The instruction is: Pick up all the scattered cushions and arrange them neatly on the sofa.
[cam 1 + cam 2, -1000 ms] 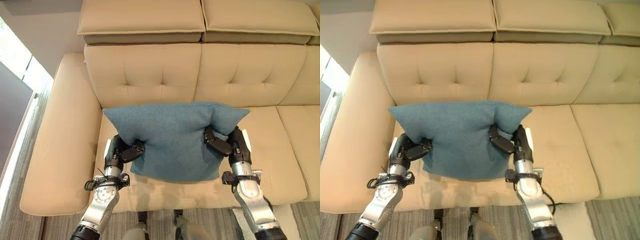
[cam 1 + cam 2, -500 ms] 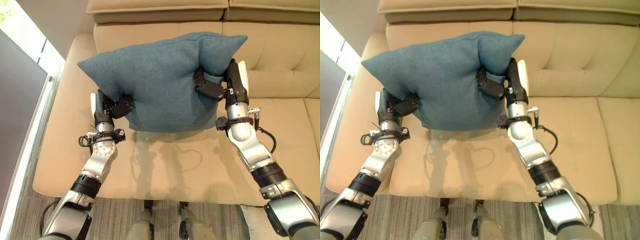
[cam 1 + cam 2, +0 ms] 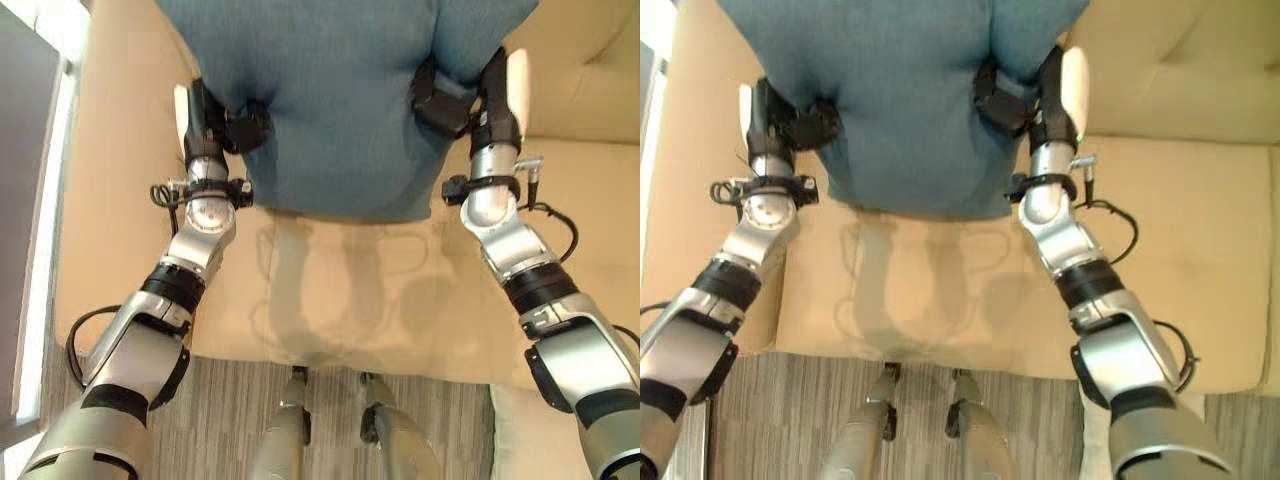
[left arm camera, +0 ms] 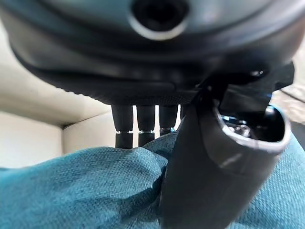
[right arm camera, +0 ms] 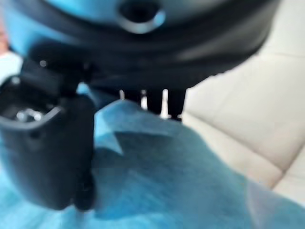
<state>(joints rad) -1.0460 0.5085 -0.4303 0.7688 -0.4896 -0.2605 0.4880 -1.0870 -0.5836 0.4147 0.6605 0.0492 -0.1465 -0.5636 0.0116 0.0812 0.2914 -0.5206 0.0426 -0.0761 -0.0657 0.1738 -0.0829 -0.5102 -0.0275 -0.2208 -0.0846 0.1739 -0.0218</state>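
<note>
From where I'm standing, looking down the way its head camera does (left eye view): the robot has a big blue cushion [image 3: 340,100] held up in front of it, over the beige sofa [image 3: 330,300]. The left hand [image 3: 215,125] has the cushion by one lower side, thumb dug into the fabric, and the right hand [image 3: 470,100] has the other side the same way. The cushion's bottom edge hangs above the seat and you can see the arms' shadows on the seat below. The top of the cushion runs out of the picture. A strip of grey striped carpet [image 3: 330,410] shows in front of the sofa.

Right eye view is pretty much the same thing: blue cushion between both hands, sofa backrest showing off to the right of the right arm.

Left wrist view, super close: the thumb is pressed into a bulge of blue fabric and the fingers [image 4: 143,126] come down behind that same fold, so they're clamped on the cushion. Pale sofa behind it.

Right wrist view: same deal, thumb on the near side, fingers [image 5: 152,102] tucked behind a ridge of cushion, pinching it. Tufted sofa upholstery in the background.
</note>
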